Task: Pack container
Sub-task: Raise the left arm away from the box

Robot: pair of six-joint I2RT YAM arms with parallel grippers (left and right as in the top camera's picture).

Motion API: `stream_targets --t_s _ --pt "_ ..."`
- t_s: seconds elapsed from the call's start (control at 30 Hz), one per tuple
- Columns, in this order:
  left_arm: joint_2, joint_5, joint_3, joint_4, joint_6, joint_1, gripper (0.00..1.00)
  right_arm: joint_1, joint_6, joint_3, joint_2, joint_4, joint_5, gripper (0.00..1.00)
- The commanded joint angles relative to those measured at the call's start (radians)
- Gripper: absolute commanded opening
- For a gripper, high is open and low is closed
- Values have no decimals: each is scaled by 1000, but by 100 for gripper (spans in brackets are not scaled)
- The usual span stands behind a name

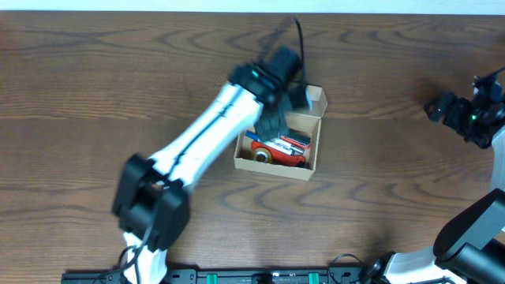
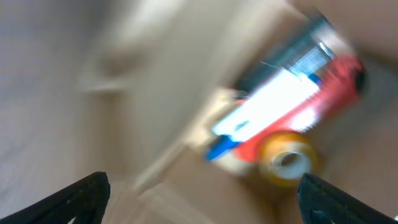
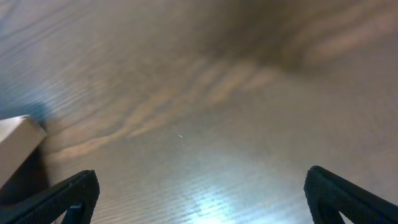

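The container (image 1: pixel 316 158) is a small tan cardboard box near the table's middle, its lid flap (image 1: pixel 317 99) standing open at the far side. Inside lie a red and blue item (image 1: pixel 286 147) and a yellow tape roll (image 1: pixel 259 155). My left gripper (image 1: pixel 278 110) hovers over the box's far left part, open and empty. The left wrist view is blurred; it shows the box floor (image 2: pixel 205 193), the red and blue item (image 2: pixel 292 99) and the tape roll (image 2: pixel 287 158) between the open fingers (image 2: pixel 199 199). My right gripper (image 1: pixel 442 108) is open and empty at the far right.
The brown wooden table (image 1: pixel 95 95) surrounds the box. The right wrist view shows bare wood (image 3: pixel 205 124) between the open fingers (image 3: pixel 199 199), with a pale box corner (image 3: pixel 18 140) at its left edge. The right arm's base (image 1: pixel 473 237) stands at the front right.
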Motion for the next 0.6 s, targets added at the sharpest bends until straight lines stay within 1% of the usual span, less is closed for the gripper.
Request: stream_targets --t_s 0.0,0.07,0.13,0.23,0.3,0.33,0.4,0.47,0.57 --pt "-108 -77 122 -25 -263 109 95 75 -109 108 -45 0 -48 99" --pt "-138 -73 177 -41 -278 187 95 116 -163 183 -45 -34 -49 99" --pt "-161 -75 206 -44 -325 270 95 152 -204 244 -45 -58 -49 99" --pt "-190 -77 214 -62 -445 412 95 206 -294 324 -45 -117 -45 99" --pt "-198 -74 214 -114 -517 508 95 230 -307 357 -45 -140 1 99" --pt "-200 -64 213 -138 -530 550 95 238 -306 364 -46 -147 35 98" --pt "-203 -5 205 -178 -516 618 95 254 -306 366 -54 -170 95 91" --pt "-210 54 194 -214 -470 667 95 266 -303 365 -59 -208 123 86" --pt "-244 91 156 -225 -423 691 96 269 -276 360 -59 -256 127 80"
